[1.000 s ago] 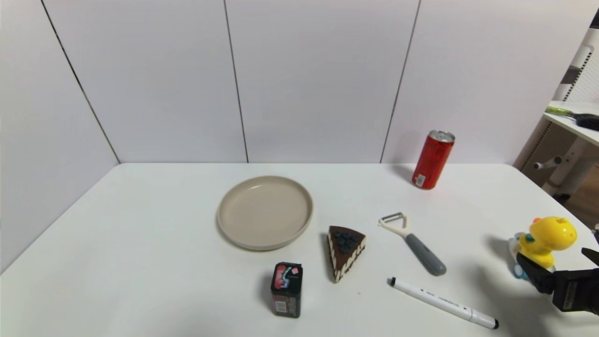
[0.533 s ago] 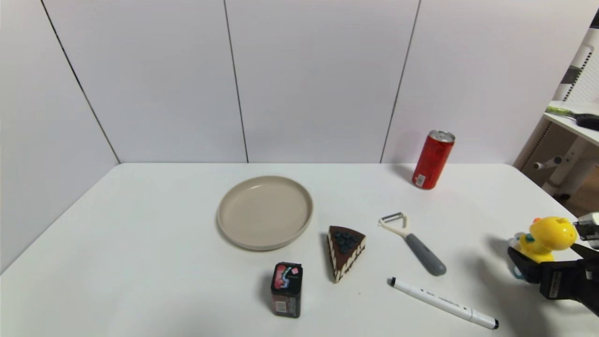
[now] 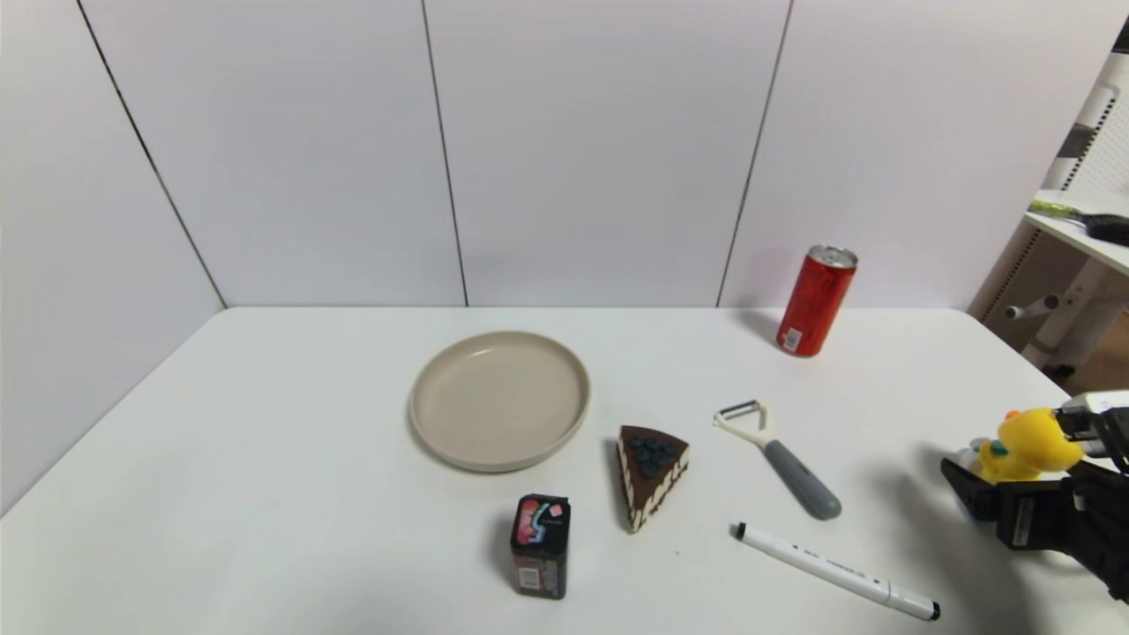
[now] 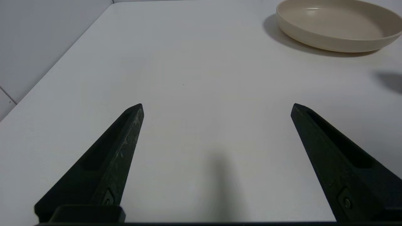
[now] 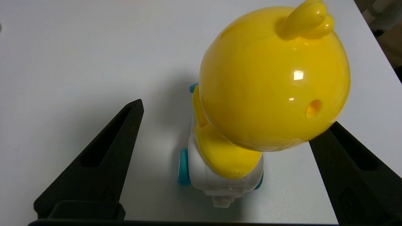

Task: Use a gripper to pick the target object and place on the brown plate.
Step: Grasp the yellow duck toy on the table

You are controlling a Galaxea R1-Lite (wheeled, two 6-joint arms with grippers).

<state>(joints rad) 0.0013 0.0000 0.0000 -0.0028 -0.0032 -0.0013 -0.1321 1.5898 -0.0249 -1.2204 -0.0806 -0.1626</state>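
At table's right edge, our right gripper (image 5: 220, 110) straddles the duck toy (image 5: 267, 94), jaws wide, nothing gripped; closing, lifting and carrying to the brown plate (image 3: 500, 399) remain. Our left gripper (image 4: 216, 108) idles, jaws wide.

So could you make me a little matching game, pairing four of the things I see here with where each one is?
Things:
1. duck toy
2. plate
3. can
4. pen

Places:
A. upright by the back wall
B. between the open fingers of the right end effector
C. lying at the table's near edge, past the peeler
D. left of the cake slice, nothing in it

Pairs: 1-B, 2-D, 3-A, 4-C
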